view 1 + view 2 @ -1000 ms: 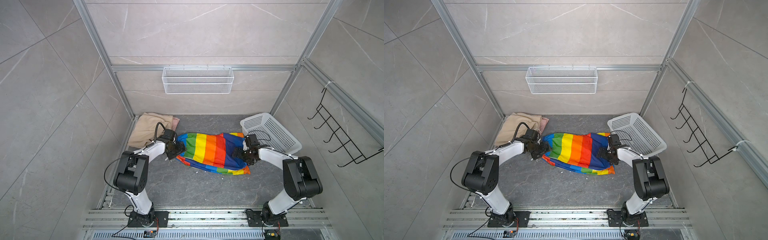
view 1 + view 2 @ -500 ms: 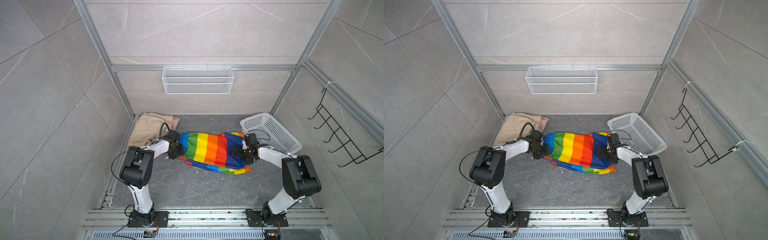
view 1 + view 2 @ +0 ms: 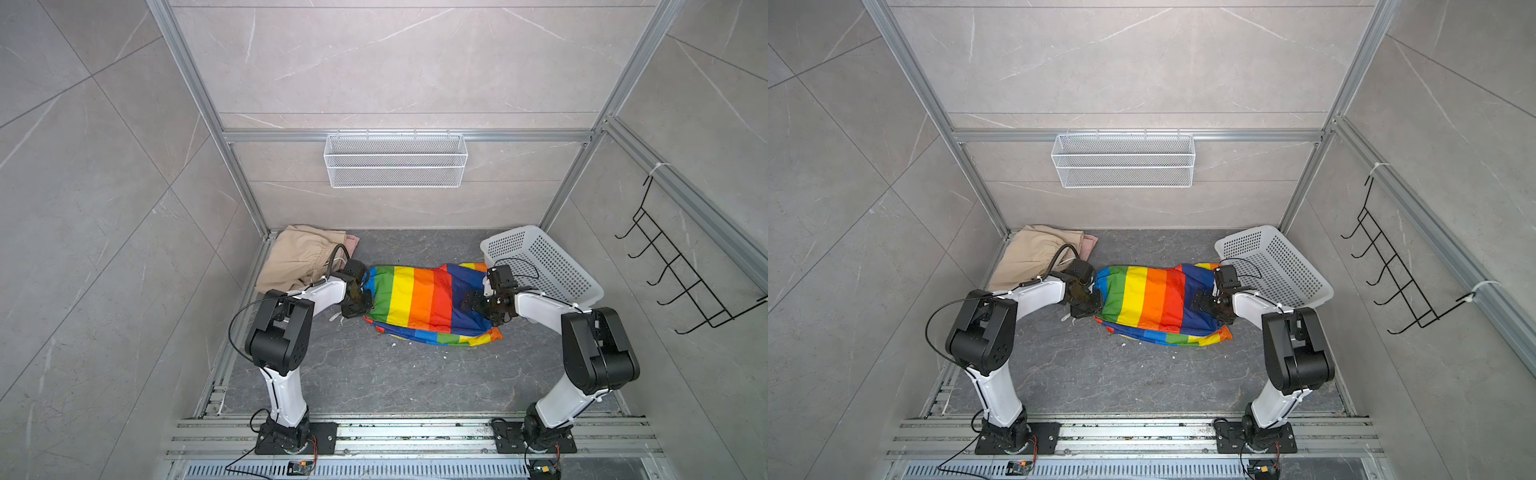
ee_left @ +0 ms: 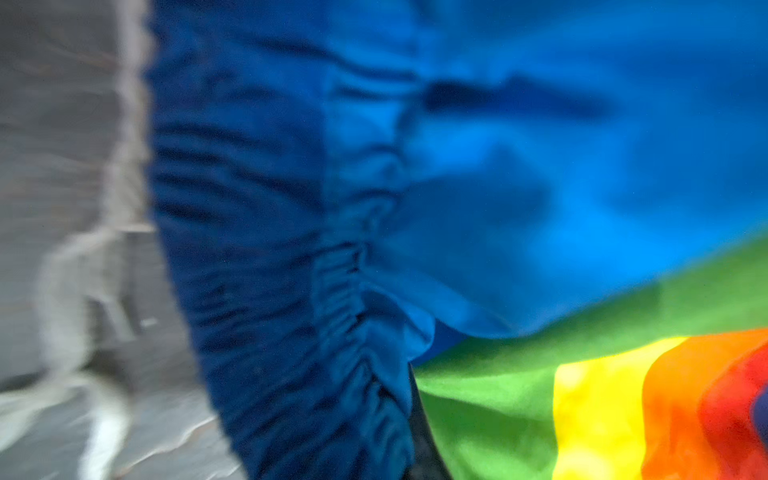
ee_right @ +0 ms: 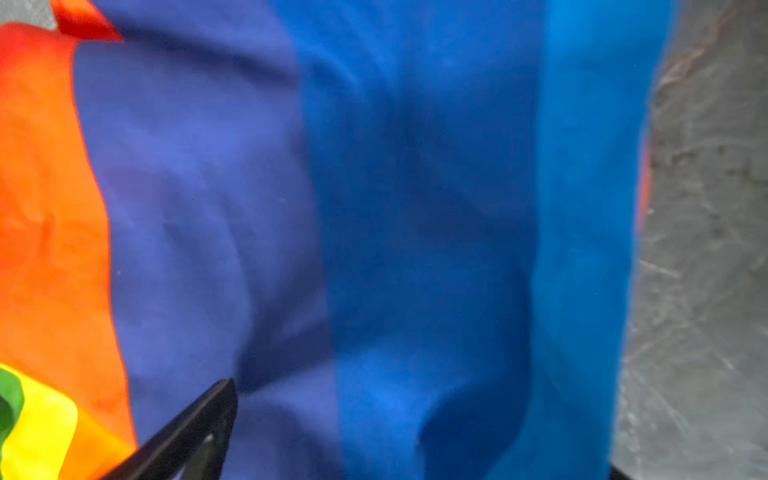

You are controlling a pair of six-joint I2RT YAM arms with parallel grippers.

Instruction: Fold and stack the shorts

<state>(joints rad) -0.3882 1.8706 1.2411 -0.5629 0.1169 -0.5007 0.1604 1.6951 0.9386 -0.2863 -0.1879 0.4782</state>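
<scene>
Left pincer [image 3: 359,306] clamped tight on the rainbow shorts [image 3: 417,297]; right pincer [image 3: 471,305] spread wide over their blue stripe. Beige shorts [image 3: 299,257] lie nearby.

Rainbow-striped shorts [image 5: 374,208] fill the view, a black finger [image 5: 195,428] over the violet stripe, grey floor [image 5: 706,249] beside.

The spread shorts [image 3: 419,297] lay across the middle of the table [image 3: 374,374], nearer its far edge than its near one. In the far left corner sat the other two pairs: the upper shorts [image 3: 297,262] on the lower shorts [image 3: 352,242], which stuck out only at the pile's right side. A basket [image 3: 505,245] stood in the far right corner, its near left corner just beside the spread shorts. The left gripper [image 3: 360,306] sat at their left edge and the right gripper [image 3: 471,303] over their right end. A wire shelf [image 3: 395,166] hung on the back wall above.
</scene>
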